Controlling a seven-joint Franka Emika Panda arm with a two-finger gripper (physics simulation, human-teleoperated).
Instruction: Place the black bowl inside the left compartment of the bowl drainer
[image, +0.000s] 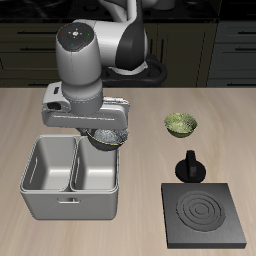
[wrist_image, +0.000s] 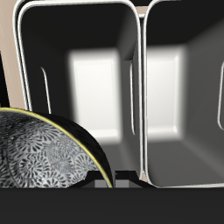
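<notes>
The gripper (image: 104, 137), clamped on the black bowl (wrist_image: 44, 149), hangs above the bowl drainer (image: 40, 205) at its back rim, so carry the bowl squarely over the left compartment (wrist_image: 96, 83), clear of the middle wall, before lowering.

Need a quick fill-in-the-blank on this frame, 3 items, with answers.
1. The gripper holds the black bowl ___ the bowl drainer, not yet inside it.
2. The bowl drainer has ___ wells, both empty.
3. The other bowl, farther back than the stove plate, is ___ in colour.
Missing words: above; two; green.
</notes>
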